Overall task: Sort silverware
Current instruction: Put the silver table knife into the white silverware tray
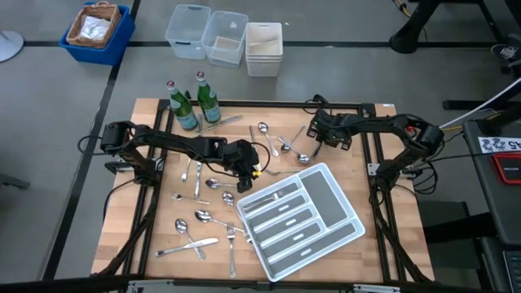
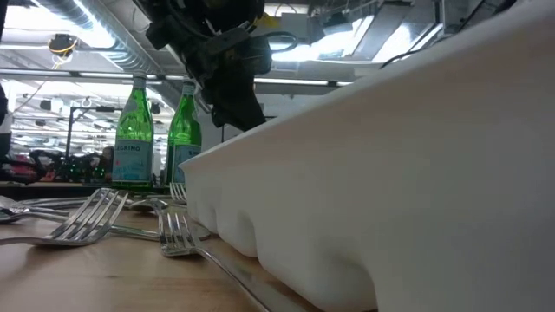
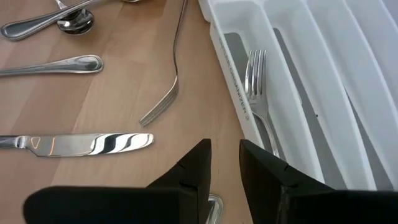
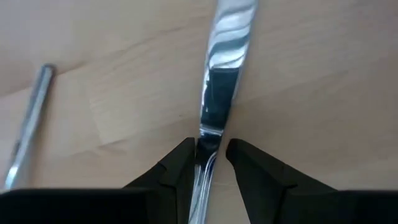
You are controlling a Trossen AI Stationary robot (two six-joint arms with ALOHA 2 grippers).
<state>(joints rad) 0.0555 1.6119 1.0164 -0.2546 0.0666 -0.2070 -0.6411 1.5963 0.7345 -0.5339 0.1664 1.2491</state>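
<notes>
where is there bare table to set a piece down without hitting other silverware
Bare wood lies along the table's right edge, beside the white tray, and in the front right corner. Crowded: left of the tray, where forks, spoons and knives lie scattered toward the green bottles.

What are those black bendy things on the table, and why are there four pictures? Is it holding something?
Those are two robot arms, each ending in a two-fingered gripper. One picture looks straight down from above. One sits level with the tabletop. The other two come from little cameras on each arm's wrist.

On the wooden table lie lots of shiny forks, spoons and knives, two green bottles and a white tray with long slots. One fork already lies in a slot.

The left gripper hangs beside the tray's edge with its fingers apart and nothing between them. The right gripper is at the far side of the table, with a knife between its fingers. I cannot tell whether it is lifted off the wood.
</notes>
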